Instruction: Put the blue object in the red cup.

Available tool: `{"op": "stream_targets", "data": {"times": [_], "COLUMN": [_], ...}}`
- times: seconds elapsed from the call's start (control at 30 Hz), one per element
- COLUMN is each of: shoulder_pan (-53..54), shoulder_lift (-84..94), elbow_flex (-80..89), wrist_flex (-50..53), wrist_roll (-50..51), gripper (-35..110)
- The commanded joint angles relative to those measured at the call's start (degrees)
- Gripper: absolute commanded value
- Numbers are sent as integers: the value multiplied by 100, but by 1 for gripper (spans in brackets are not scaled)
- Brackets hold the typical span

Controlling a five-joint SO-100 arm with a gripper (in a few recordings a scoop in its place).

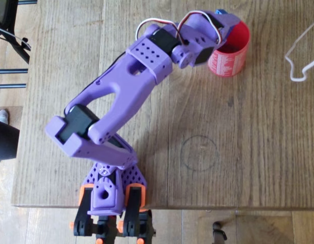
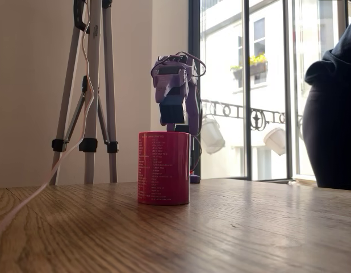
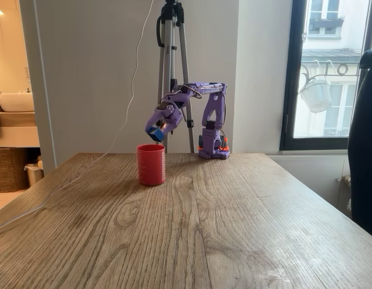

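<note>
Wooden planks with a strong grain make up the table (image 3: 246,229), which is set in a bright room beside tall windows. A tripod (image 3: 171,72) is seen behind the far edge of the table against a pale wall, and a white cable (image 1: 302,56) is laid across the wood at the right of the overhead view. A faint circle (image 1: 199,152) is marked on the boards near the arm's base.

A purple arm (image 1: 126,96) is clamped at the table edge and is stretched out toward the red cup (image 3: 151,164), which is stood upright on the table with its mouth open. White print is carried on the cup's outer wall, as shown in a fixed view (image 2: 164,168).

The gripper (image 3: 155,130) is held in the air just above the cup's rim, tilted downward. The blue object (image 3: 153,132) is pinched between the fingers, which are closed onto its sides; it is kept clear of the cup, not yet inside it. In the overhead view a small patch of the blue object (image 1: 221,11) is glimpsed at the far edge of the cup, mostly hidden by the wrist. In a fixed view from table level the gripper (image 2: 173,114) is seen directly over the cup, with the block as a dark shape against the light.
</note>
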Motion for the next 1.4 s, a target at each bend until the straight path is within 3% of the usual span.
{"op": "stream_targets", "data": {"times": [0.0, 0.1, 0.23, 0.33, 0.77, 0.8, 0.83, 1.37], "shoulder_pan": [9, -9, 18, 44, 35, 26, 26, -18], "shoulder_lift": [105, 123, 141, 149, 167, 185, 193, 237], "elbow_flex": [-35, 88, 79, 70, 35, 18, 18, -44], "wrist_flex": [-141, -62, 114, 167, 185, 176, 44, -308], "wrist_roll": [-114, -246, -167, -158, -185, -229, -255, -185], "gripper": [0, 41, 52, 52, 47, 28, 0, 0]}}
